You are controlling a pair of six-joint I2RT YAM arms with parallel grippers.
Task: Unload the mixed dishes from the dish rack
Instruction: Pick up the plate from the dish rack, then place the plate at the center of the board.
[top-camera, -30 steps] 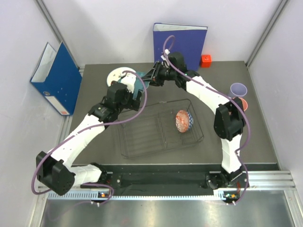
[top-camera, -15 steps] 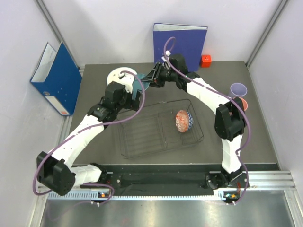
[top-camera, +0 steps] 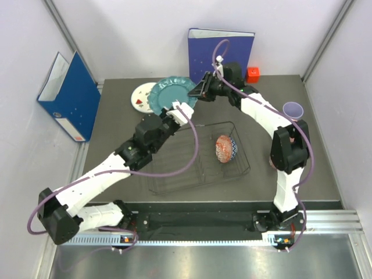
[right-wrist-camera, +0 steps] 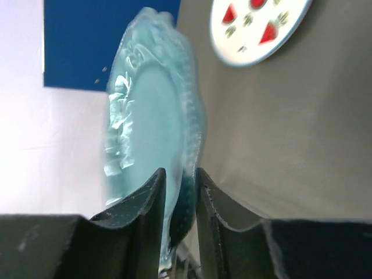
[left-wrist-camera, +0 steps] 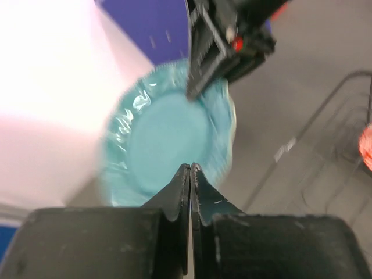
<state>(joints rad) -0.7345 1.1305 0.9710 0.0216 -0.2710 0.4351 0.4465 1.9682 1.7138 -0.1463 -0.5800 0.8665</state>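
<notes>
The teal plate (top-camera: pixel 170 94) hangs tilted above the back of the table, its rim pinched by my right gripper (top-camera: pixel 198 92). In the right wrist view the plate (right-wrist-camera: pixel 152 125) stands on edge between that gripper's (right-wrist-camera: pixel 180 174) fingers. My left gripper (top-camera: pixel 185 110) is shut and empty, a little short of the plate (left-wrist-camera: pixel 168 139), over the back edge of the dish rack (top-camera: pixel 174 174). The patterned bowl (top-camera: pixel 225 149) sits in the rack's right side. The white plate (top-camera: pixel 141 96) with red marks lies flat at the back left, and the lavender cup (top-camera: pixel 293 109) stands at the right.
A blue binder (top-camera: pixel 65 96) leans on the left wall. A darker blue binder (top-camera: pixel 221 51) stands at the back, with a small red cube (top-camera: pixel 252 74) to its right. The right arm's elbow (top-camera: pixel 289 148) rises beside the rack's right edge.
My left gripper has shut and risen beside the teal plate. The right gripper has kept hold of the plate, shifting slightly right.
</notes>
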